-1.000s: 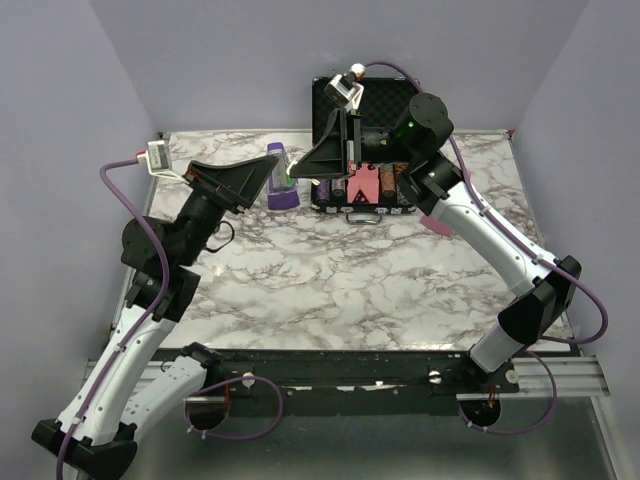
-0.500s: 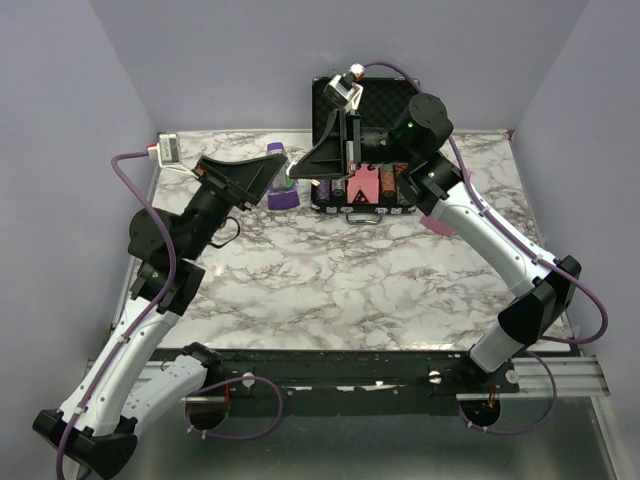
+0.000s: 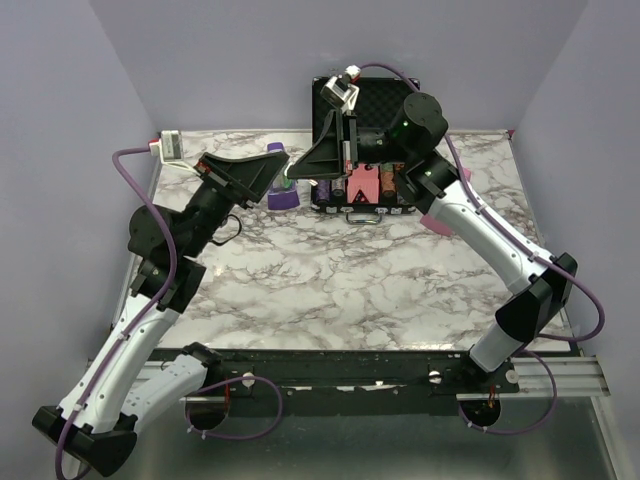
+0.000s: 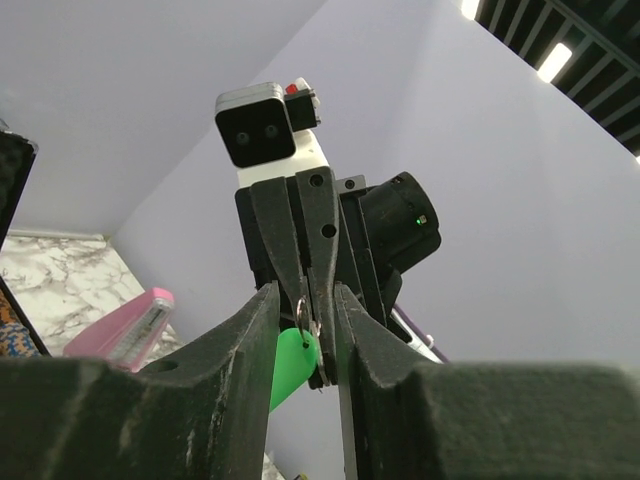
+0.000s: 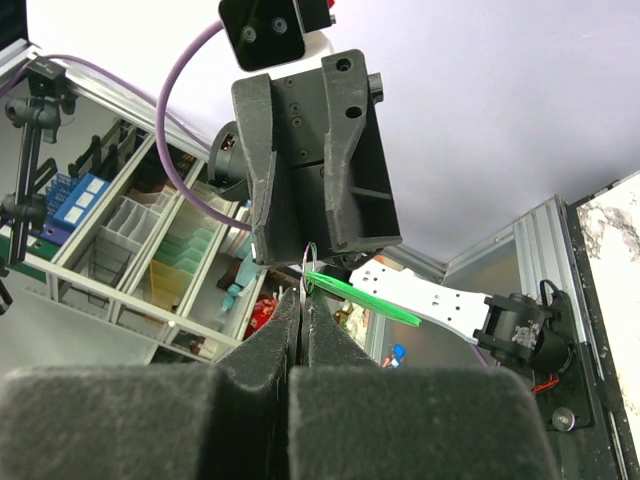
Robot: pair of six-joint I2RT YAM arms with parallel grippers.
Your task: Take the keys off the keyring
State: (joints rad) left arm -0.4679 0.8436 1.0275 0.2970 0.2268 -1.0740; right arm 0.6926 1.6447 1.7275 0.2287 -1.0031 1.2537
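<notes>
Both grippers meet in mid-air above the table's far side. My right gripper (image 3: 298, 172) is shut on a thin silver key (image 4: 323, 362). The key's metal ring (image 5: 311, 263) and bright green tag (image 5: 365, 298) stick out past its tips. The tag also shows in the top view (image 3: 288, 181) and the left wrist view (image 4: 290, 365). My left gripper (image 3: 281, 172) faces the right one. Its jaws stand a little apart on either side of the ring, the tag and the right gripper's fingertips (image 4: 312, 300). I cannot tell whether its pads touch the key.
An open black poker-chip case (image 3: 365, 190) stands at the back, right under my right arm. A purple metronome-shaped object (image 3: 279, 196) stands just below the grippers. A pink object (image 3: 437, 222) lies right of the case. The marble table (image 3: 340, 275) stretches toward me.
My left arm has moved its gripper slightly right, closing in on the right gripper's tips. The right gripper has barely moved and still pinches the key.
</notes>
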